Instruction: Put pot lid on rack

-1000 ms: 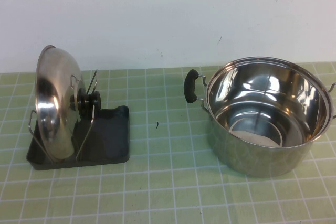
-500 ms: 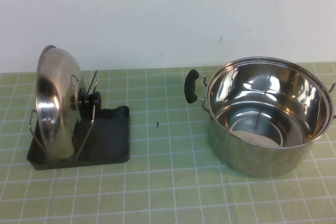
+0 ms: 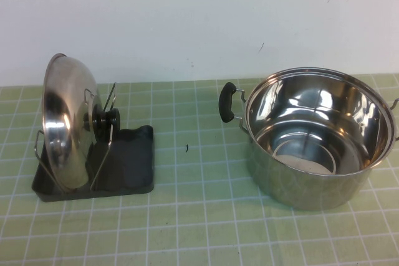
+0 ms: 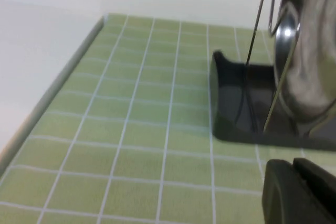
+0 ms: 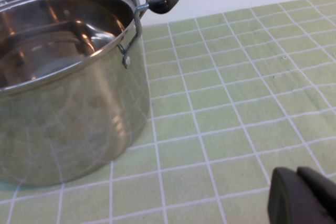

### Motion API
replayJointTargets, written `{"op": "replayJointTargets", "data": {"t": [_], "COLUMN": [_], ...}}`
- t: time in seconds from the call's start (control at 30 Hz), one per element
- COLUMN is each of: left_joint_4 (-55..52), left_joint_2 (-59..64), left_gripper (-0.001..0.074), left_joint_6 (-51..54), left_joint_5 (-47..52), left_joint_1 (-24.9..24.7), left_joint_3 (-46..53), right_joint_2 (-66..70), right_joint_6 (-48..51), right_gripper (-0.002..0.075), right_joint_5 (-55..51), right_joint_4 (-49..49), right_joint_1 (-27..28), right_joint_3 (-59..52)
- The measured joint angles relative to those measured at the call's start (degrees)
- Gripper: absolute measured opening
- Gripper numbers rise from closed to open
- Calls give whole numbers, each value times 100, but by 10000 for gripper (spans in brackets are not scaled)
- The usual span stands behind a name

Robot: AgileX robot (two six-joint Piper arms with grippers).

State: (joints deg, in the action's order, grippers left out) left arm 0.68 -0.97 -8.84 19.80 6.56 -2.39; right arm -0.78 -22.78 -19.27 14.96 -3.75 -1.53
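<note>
The shiny steel pot lid [image 3: 65,123] stands on edge in the dark grey rack [image 3: 124,166] at the left of the table, leaning between the wire prongs [image 3: 109,107], its black knob [image 3: 106,119] facing right. In the left wrist view the lid [image 4: 310,66] and the rack [image 4: 247,114] show close by. My left gripper [image 4: 294,169] is shut and empty, low over the mat just outside the rack. My right gripper [image 5: 296,174] is shut and empty over the mat beside the pot [image 5: 63,77]. Neither arm shows in the high view.
The deep steel pot [image 3: 318,135] with black side handles [image 3: 227,102] stands open at the right. A green checked mat [image 3: 199,216] covers the table. A white wall [image 3: 199,17] runs behind. The mat's edge [image 4: 52,93] shows in the left wrist view.
</note>
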Motion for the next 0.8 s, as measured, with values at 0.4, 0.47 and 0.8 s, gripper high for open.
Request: {"op": "replayJointTargets", "data": {"t": [0.4,0.47,0.8], "left_joint_4": [310,310,414], "left_joint_2": [0,0,0], "left_gripper": [-3,-3,-3], "left_joint_6": [1109,1327,1613], "left_joint_5": [-207,-198,-194], "left_joint_1": [-372,-530,-820], "left_joint_3": [328,328,328], "right_joint_2": [0,0,0], "right_joint_6": [0,0,0], "right_gripper": [-1,-1,-1], "right_joint_5": [0,0,0], "right_joint_4": [-9,-9,-9], "right_joint_1": [0,0,0], "right_joint_3": [0,0,0]}}
